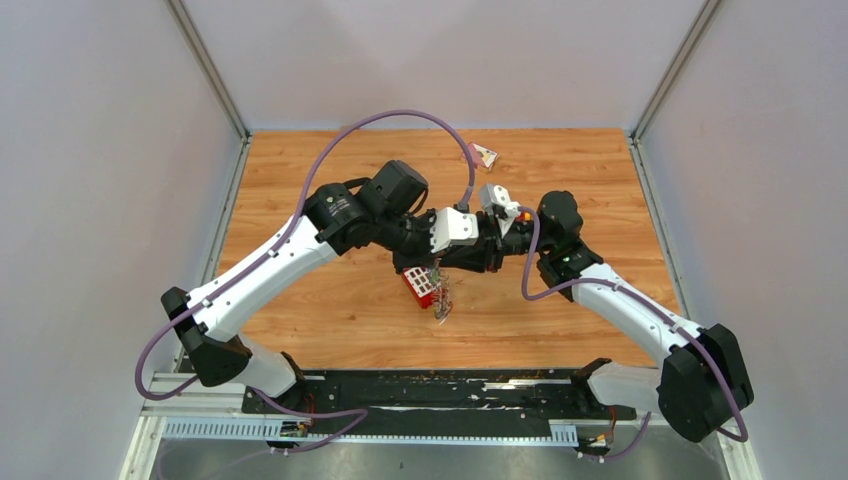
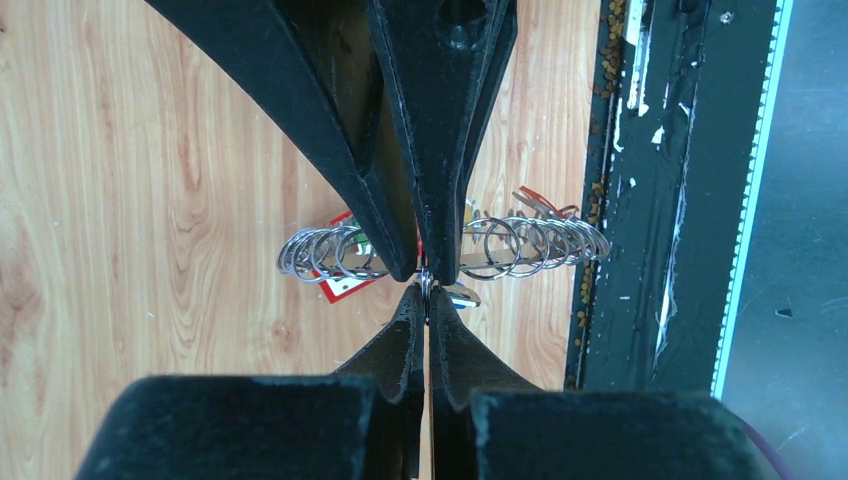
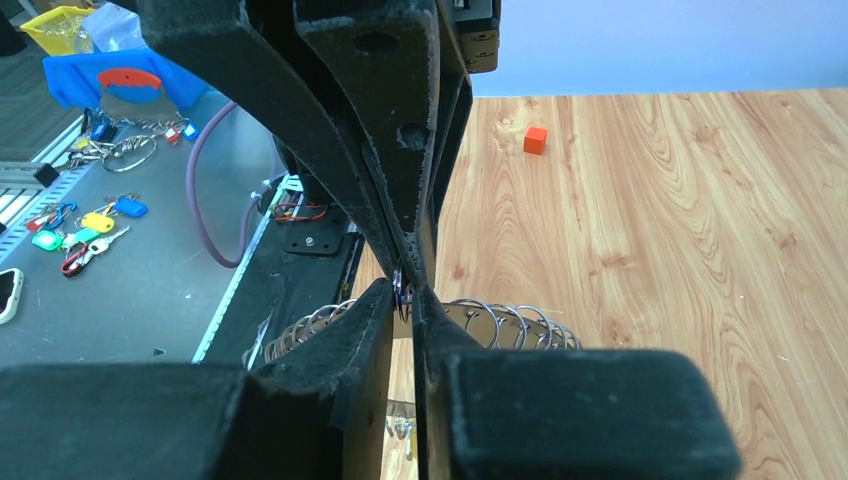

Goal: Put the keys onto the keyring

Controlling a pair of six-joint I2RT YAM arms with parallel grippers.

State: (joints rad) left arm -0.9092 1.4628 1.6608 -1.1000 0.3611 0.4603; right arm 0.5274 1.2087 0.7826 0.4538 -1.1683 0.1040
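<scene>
Left wrist view: grey metal keyring, strung with small wire loops, edge-on over the light wooden surface, about mid-surface. Red tag among the loops. Pinched mid-rim by the shut left claw. Met head-on by the right claw, narrow, tips nipping the same rim.

Tabletop: light wood-grain boards, warm orange-brown.
Walls: plain pale panels on the left, right and far sides.
Corner posts: slim metal rails rising at both far corners.
Near edge: black strip speckled with pale flecks, with a slotted grey rail below it.
Side bench: grey metal surface beside the table.
Light: even and soft.
</scene>
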